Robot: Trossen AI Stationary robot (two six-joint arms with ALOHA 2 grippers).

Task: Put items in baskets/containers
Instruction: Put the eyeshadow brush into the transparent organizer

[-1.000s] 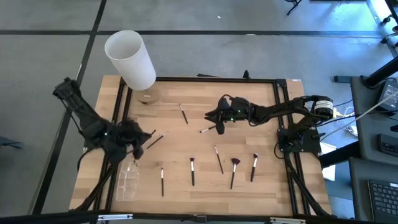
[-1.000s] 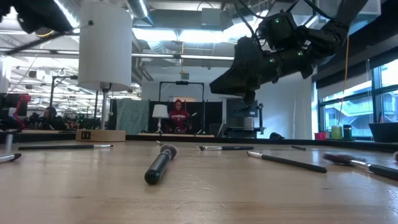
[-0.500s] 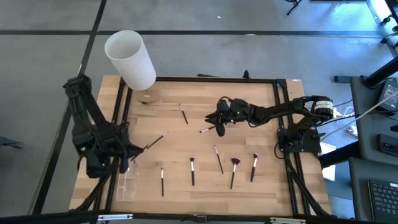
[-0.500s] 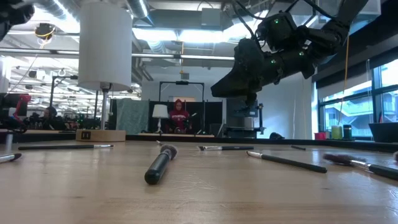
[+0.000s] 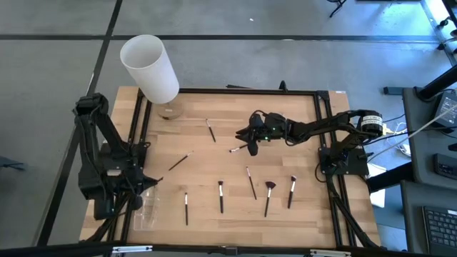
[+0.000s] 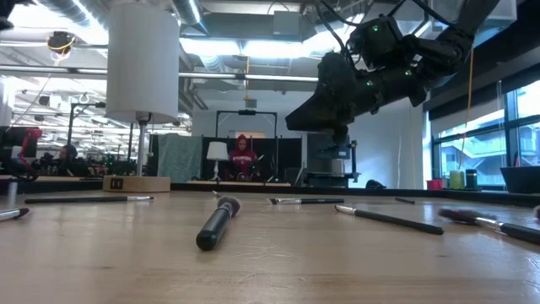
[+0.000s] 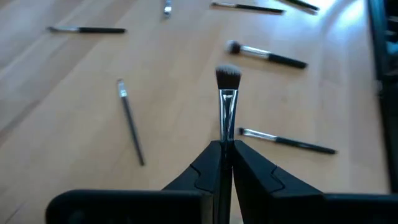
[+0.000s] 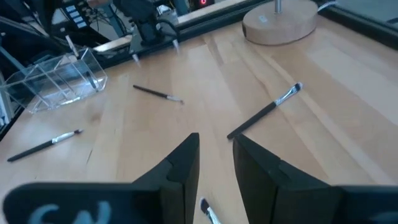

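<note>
- Left end effector (image 7: 226, 163) sits at the table's (image 5: 285, 128) left edge, pinching a brush (image 7: 227, 93) by its handle, tuft pointing forward.
- Clear container (image 5: 146, 208) lies just beside that end effector; no brushes stand in it.
- Loose brushes (image 5: 221, 196) lie between the two arms.
- Right end effector (image 8: 216, 163), fingers spread, hovers over a brush (image 5: 238, 148) near mid-table.

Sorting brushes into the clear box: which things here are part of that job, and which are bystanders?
Job:
- brush clamped in the left gripper
- loose brushes on the table
- clear container
- right gripper, open above a brush

Bystanders:
- white cylinder
- round wooden base
</note>
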